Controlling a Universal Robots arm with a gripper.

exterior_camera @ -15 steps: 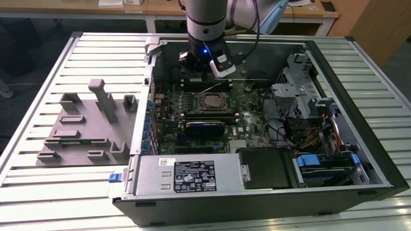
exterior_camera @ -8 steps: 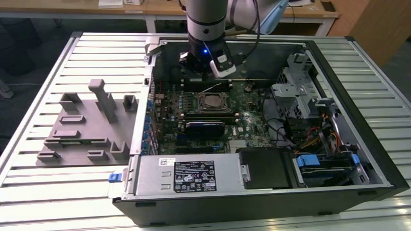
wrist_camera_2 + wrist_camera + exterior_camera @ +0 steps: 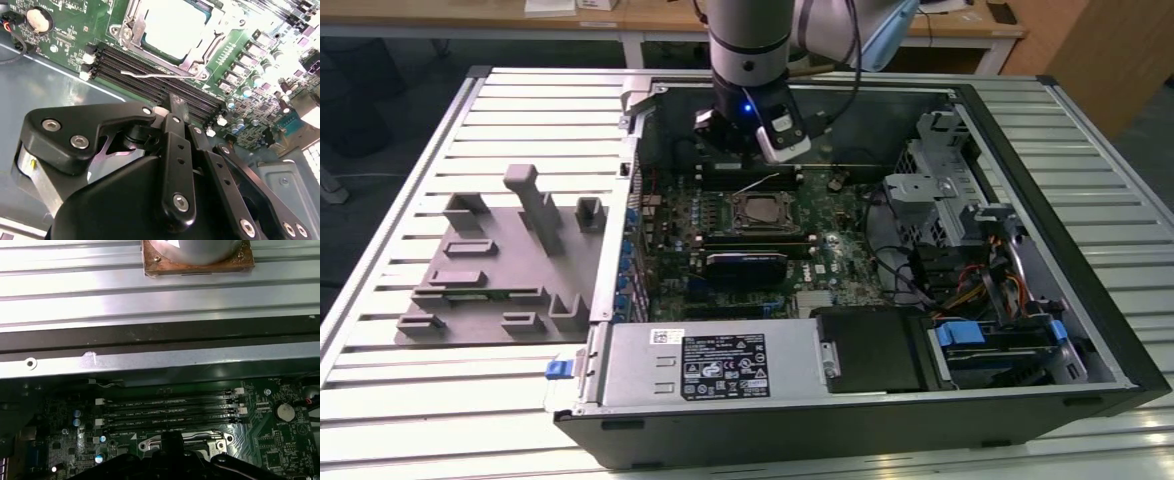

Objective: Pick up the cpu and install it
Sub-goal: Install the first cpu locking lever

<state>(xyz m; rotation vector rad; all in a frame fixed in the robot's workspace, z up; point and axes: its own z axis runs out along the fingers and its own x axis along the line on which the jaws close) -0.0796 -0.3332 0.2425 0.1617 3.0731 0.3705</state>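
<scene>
Ribbed metal tabletop (image 3: 400, 410) carries an open computer case (image 3: 1107, 330) lying on its side, with desks across the far background. Inside it, the cpu (image 3: 757, 208) sits in the socket frame (image 3: 761, 212) at the middle of the green motherboard (image 3: 834, 255); in the second wrist view the cpu (image 3: 172, 25) shows as a pale square plate inside the metal frame, washed out by glare so its edges are hard to make out, with a thin lever (image 3: 150, 75) sticking out from the frame's corner over the memory slots. In the first wrist view the socket is cut off by the picture's edge and partly hidden behind the claw's black body. Memory slots (image 3: 170, 410) run beside the socket. The gripper (image 3: 774, 150) hangs over the board on the far side of the socket, holding nothing, its fingers closed. On the exterior view's left, a grey fixture block (image 3: 500, 265) rests on the table beside the case.
</scene>
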